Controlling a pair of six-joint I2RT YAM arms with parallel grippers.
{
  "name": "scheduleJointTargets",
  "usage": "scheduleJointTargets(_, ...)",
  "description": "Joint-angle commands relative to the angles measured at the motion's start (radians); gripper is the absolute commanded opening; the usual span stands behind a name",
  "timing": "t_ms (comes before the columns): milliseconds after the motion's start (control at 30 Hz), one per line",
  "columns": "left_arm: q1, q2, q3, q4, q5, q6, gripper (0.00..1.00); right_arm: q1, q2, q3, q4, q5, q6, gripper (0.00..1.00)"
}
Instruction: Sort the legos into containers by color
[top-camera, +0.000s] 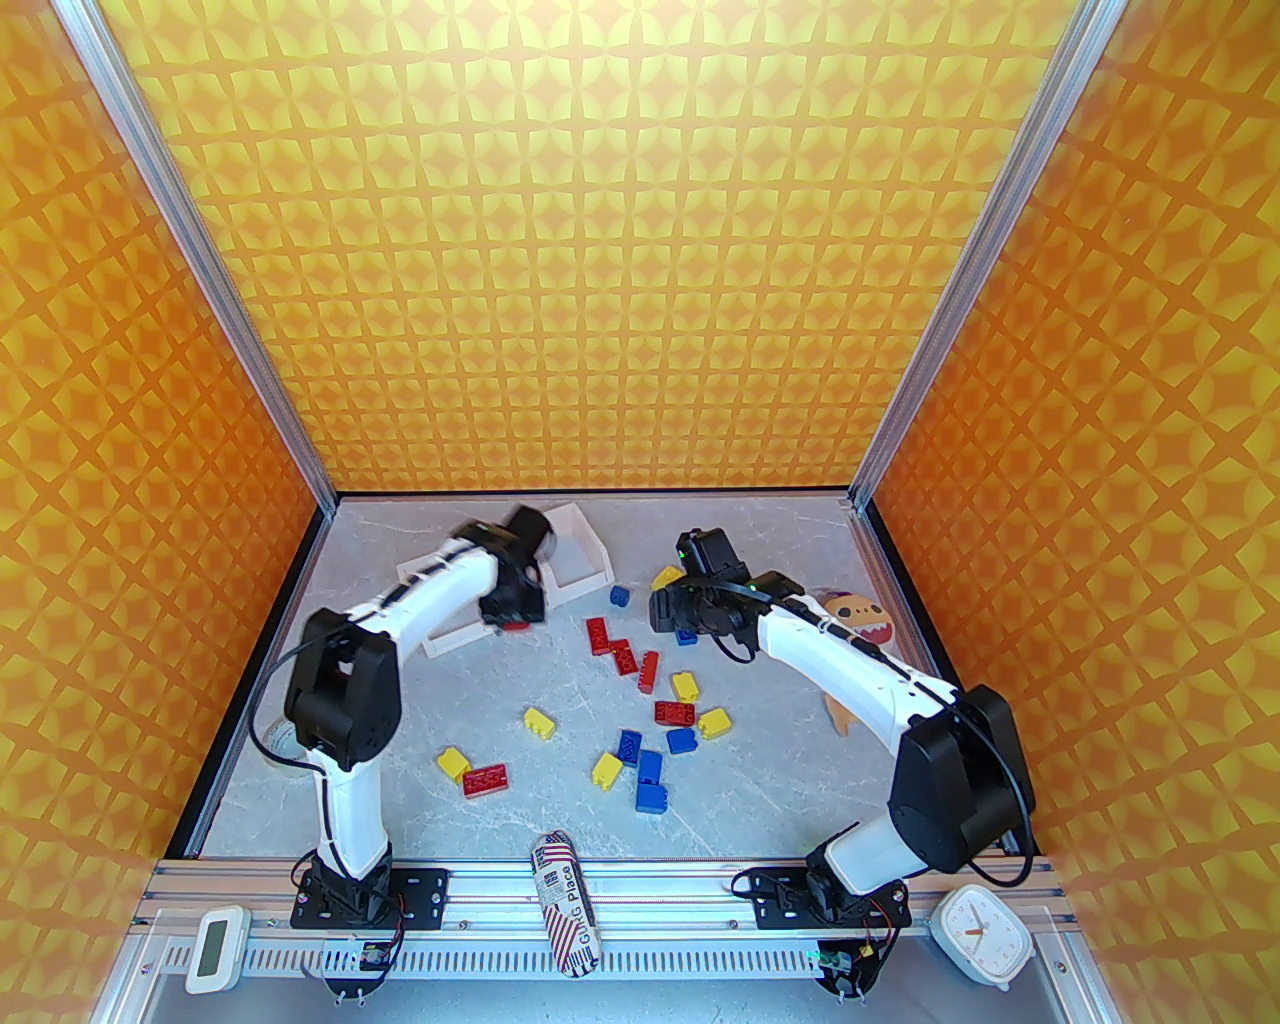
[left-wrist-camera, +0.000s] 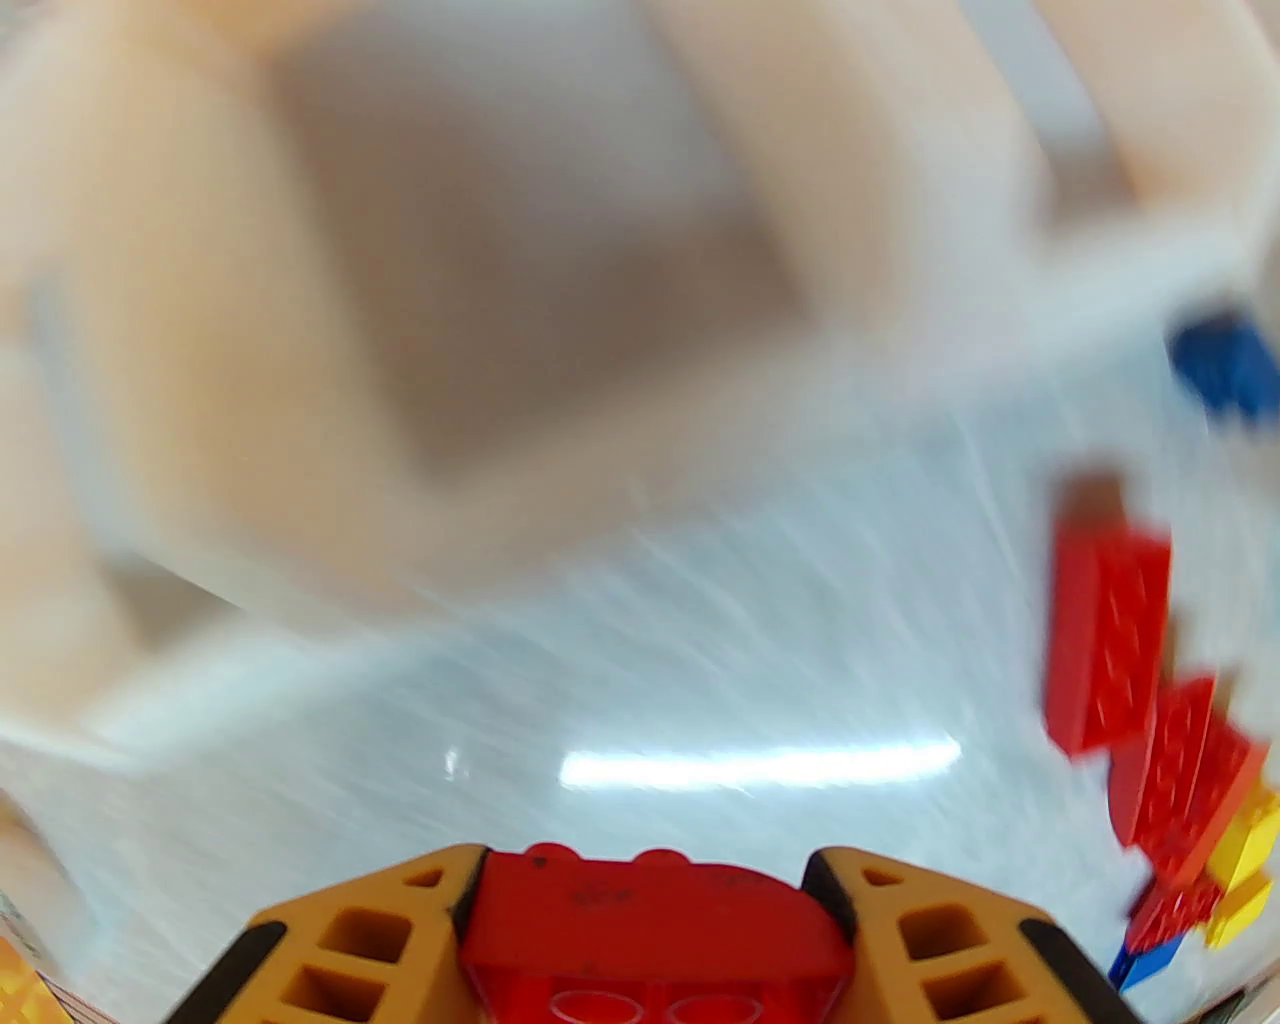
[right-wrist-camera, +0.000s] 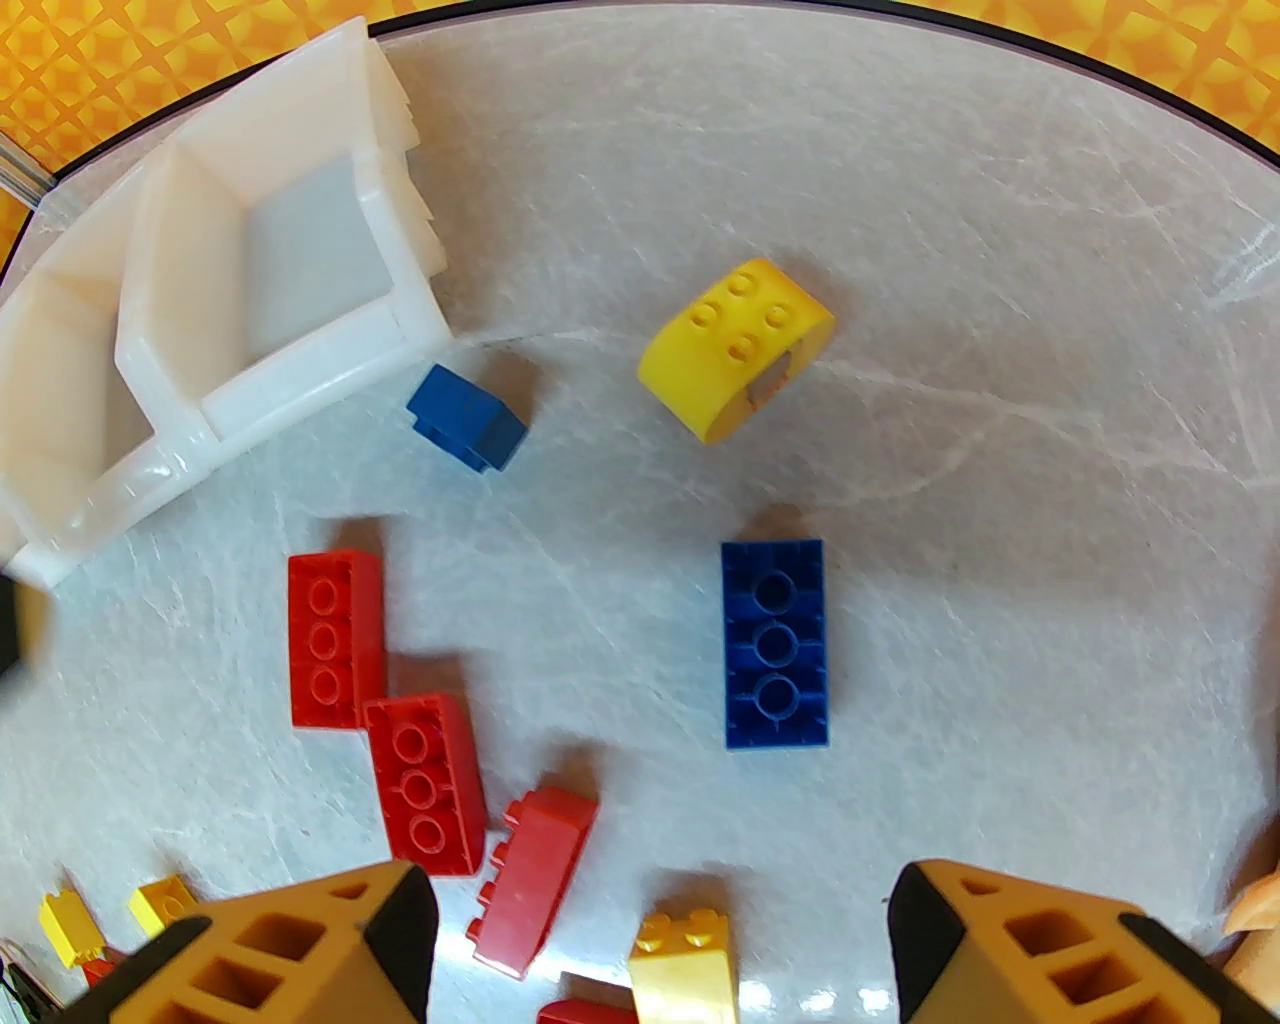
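A robot test booth in a lab: orange patterned panels (top-camera: 640, 250) and aluminium rails (top-camera: 200, 250) are enclosing a grey table (top-camera: 760, 800), a timer (top-camera: 218, 948) and clock (top-camera: 975, 933) sitting at its near edge.

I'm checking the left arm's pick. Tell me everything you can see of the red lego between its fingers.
The red lego is a glossy plastic brick with rounded studs along its far edge and dark specks on its face. It is clamped between the orange fingers, one on each side. From above it shows as a red sliver under the left wrist, at the white tray's near wall. Its full length is hidden.
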Motion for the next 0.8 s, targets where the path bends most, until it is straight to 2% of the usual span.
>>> scheduleJointTargets(0,0.071,-0.029,0.044,-0.038,-0.042,0.075,0.42,-0.001,-0.037,-0.03,-0.013,0.027,0.006,0.8)
scheduleJointTargets(233,0.185,0.034,0.118,-0.033,-0.042,0.104,0.42,0.0,-0.029,-0.026,-0.016,0.009,0.005,0.8)
scheduleJointTargets(467,0.246,0.086,0.169,-0.036,-0.042,0.132,0.45,-0.001,-0.038,-0.028,-0.017,-0.005,0.004,0.8)
scheduleJointTargets(667,0.268,0.092,0.177,-0.019,-0.043,0.137,0.63,-0.001,-0.037,-0.025,-0.02,-0.02,0.0,0.79)
scheduleJointTargets(767,0.269,0.081,0.182,-0.024,-0.035,0.133,0.7,-0.001,-0.033,-0.024,-0.021,-0.021,-0.004,0.79)
